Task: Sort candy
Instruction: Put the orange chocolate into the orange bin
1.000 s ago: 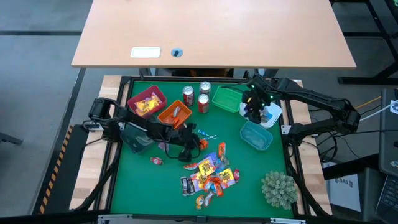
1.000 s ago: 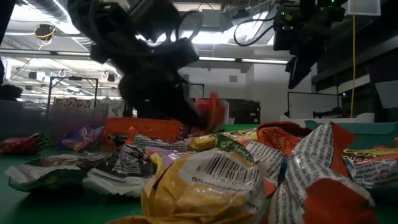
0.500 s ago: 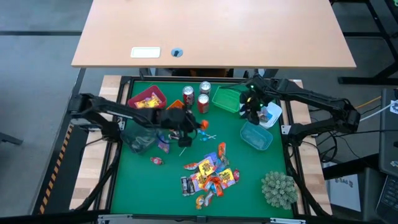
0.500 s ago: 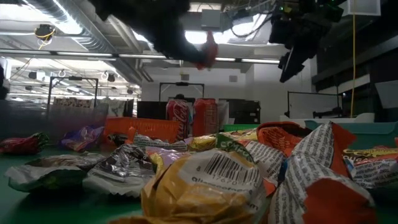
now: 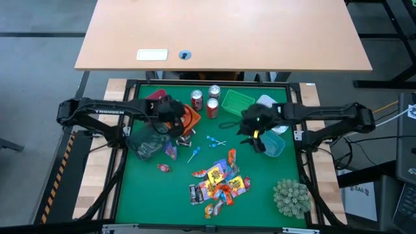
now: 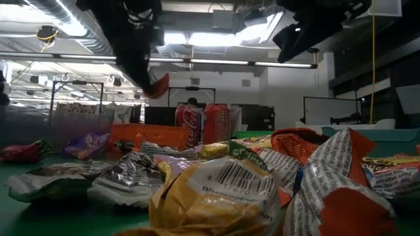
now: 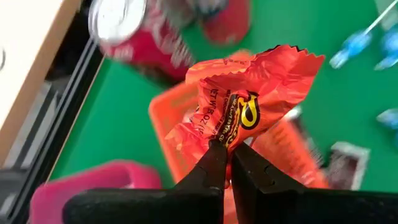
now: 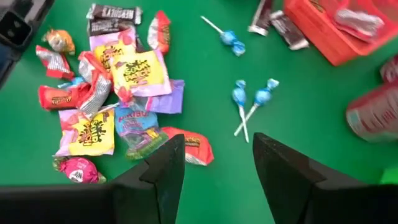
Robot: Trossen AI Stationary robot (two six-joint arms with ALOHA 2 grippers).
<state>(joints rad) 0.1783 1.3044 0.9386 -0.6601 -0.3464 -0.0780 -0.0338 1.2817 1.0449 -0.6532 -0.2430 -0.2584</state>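
While the left end effector [image 7: 227,163] is pinched on only the edge of a crinkled orange candy wrapper [image 7: 245,109] above the orange plastic bin [image 5: 187,117], a slip could drop it onto the green counter [image 5: 149,188]. The right end effector [image 8: 214,163] hangs spread, the loose candy pile [image 5: 218,182] at its seven o'clock.

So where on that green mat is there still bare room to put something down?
Bare green mat fills the near left corner, left of the candy pile. A smaller patch lies between that pile and the teal bin, above the spiky plant ball. The far edge is crowded: bins, soda cans, both tools.
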